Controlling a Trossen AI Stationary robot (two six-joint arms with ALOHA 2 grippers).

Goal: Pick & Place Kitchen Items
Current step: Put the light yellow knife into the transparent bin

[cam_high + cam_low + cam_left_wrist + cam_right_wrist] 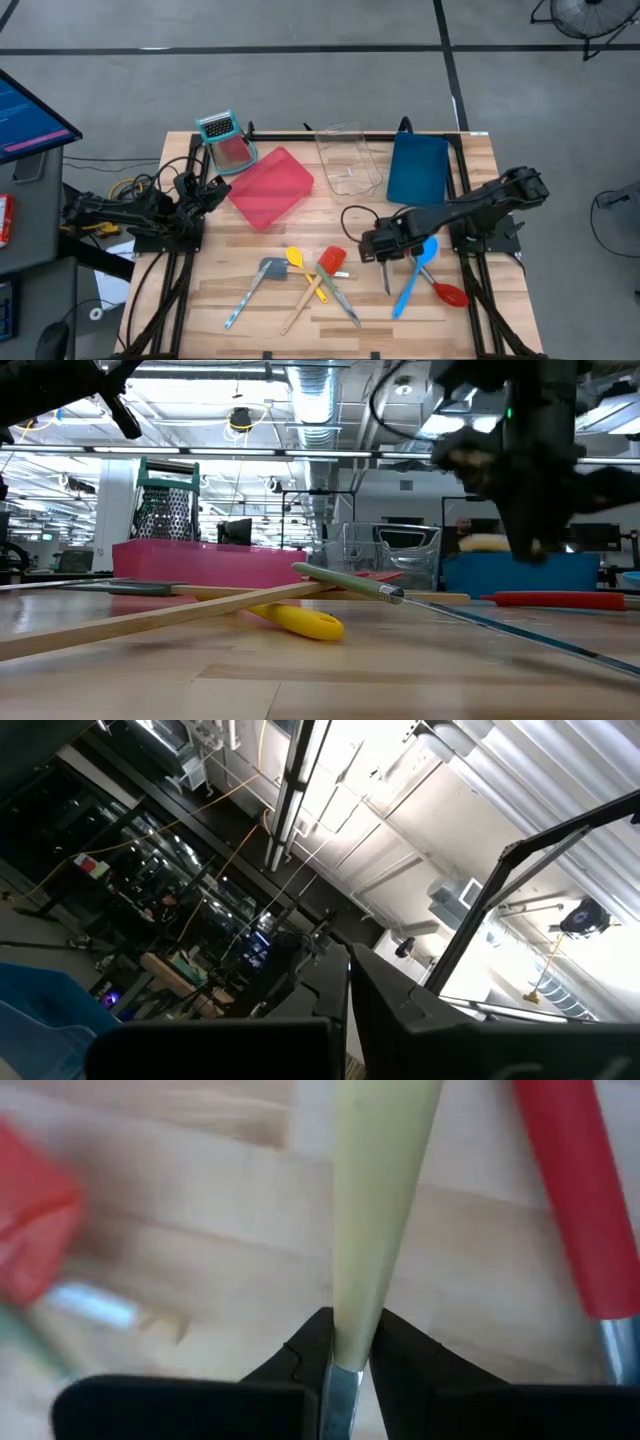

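— Item one, the right hand (383,246)?

— Low over the worktop (300,335), front right; fingers pinched on the pale-handled knife (375,1200), just where handle meets blade; whether the knife is off the wood yet, I cannot tell.

— Neighbours of that knife?

— Blue spoon (410,285) just beside; red spoon (452,294) beyond it; red wooden-handled spatula (331,262), yellow spoon (294,257), grey-teal spatula (270,268) and a green-handled knife (340,298) in a loose heap nearer the middle, some crossing one another.

— Item two, the left hand (205,195)?

— Parked at the left edge, pointing up towards the ceiling; fingers together, nothing in them.

— Places to put things?

— Red tray (270,187), clear tray (348,158), blue tray (418,168) along the back; a box grater (222,130) at the back left.

— Handling notes for the step in hand?

— My reckoning: keep the pinch firm, since the grip sits off the knife's middle and it may swing; lift straight up before travelling, so the blade doesn't drag the blue spoon; carry it level; lower it flat into a tray before letting go.
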